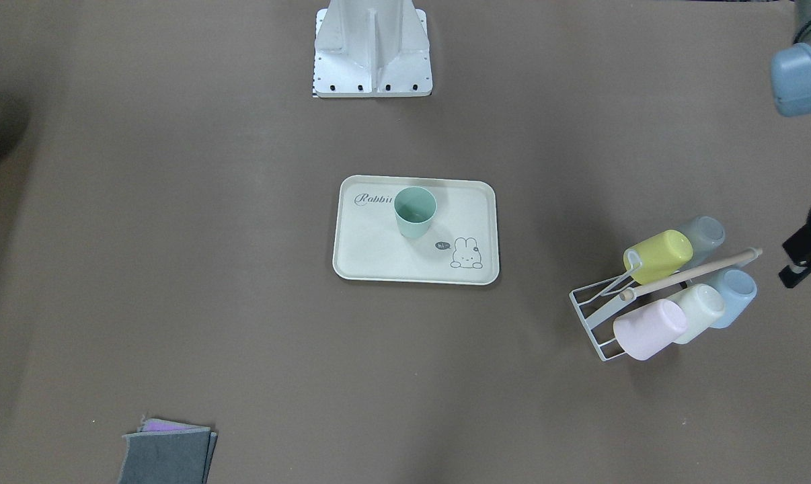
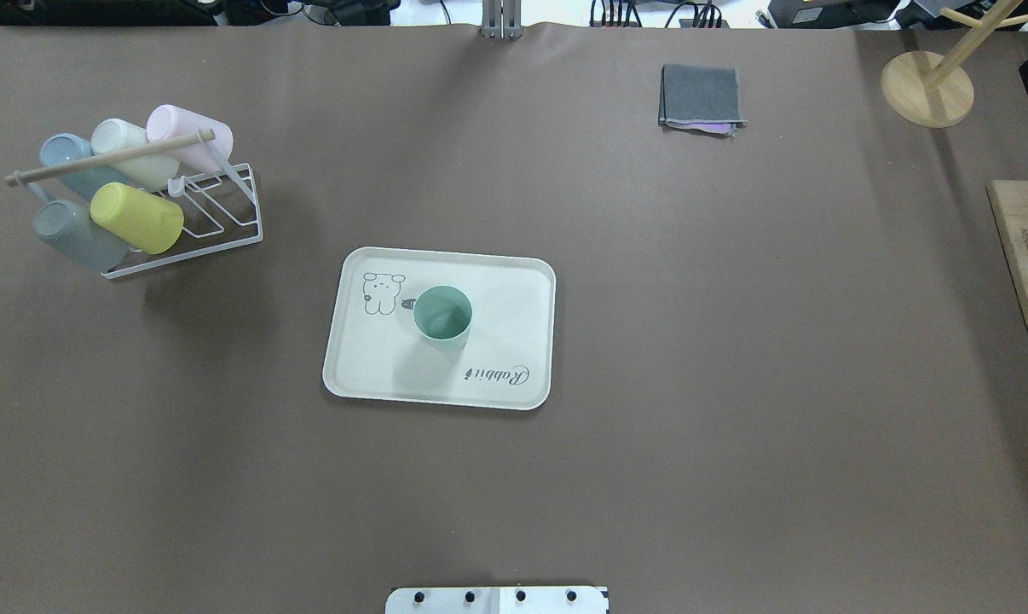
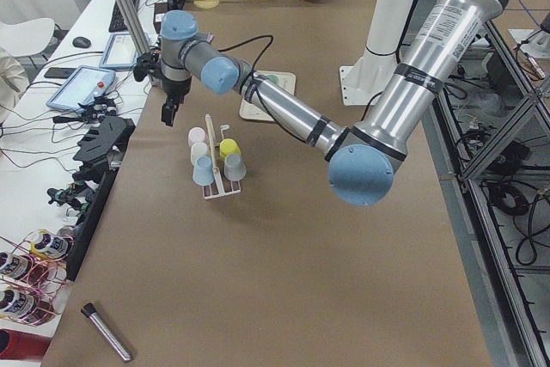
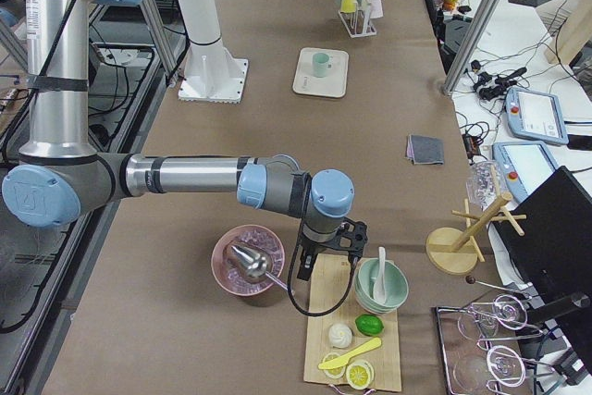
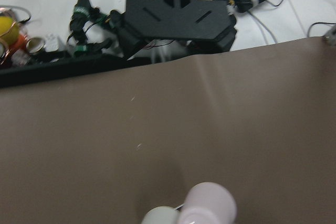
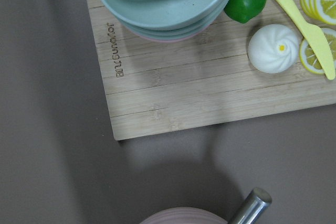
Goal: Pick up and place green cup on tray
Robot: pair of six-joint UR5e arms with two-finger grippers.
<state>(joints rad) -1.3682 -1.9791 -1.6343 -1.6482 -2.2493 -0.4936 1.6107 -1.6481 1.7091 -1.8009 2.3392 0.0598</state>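
Observation:
The green cup (image 1: 415, 212) stands upright on the cream tray (image 1: 378, 259) at mid-table, near the "Rabbit" script. Both also show in the overhead view, the cup (image 2: 442, 317) on the tray (image 2: 369, 367). No gripper touches them. My left gripper (image 3: 169, 111) hangs beyond the cup rack near the table's left end. Only a black part of it shows at the front view's right edge (image 1: 807, 250), and I cannot tell its state. My right gripper (image 4: 310, 265) hovers far away between a pink bowl and a cutting board. I cannot tell its state.
A white wire rack (image 2: 224, 213) holds several pastel cups, among them a yellow-green one (image 2: 136, 217). A folded grey cloth (image 2: 700, 95) lies at the far side. A bamboo board (image 6: 210, 93) with bowls and food, a pink bowl (image 4: 248, 261) and a wooden stand (image 2: 927, 85) are at the right end.

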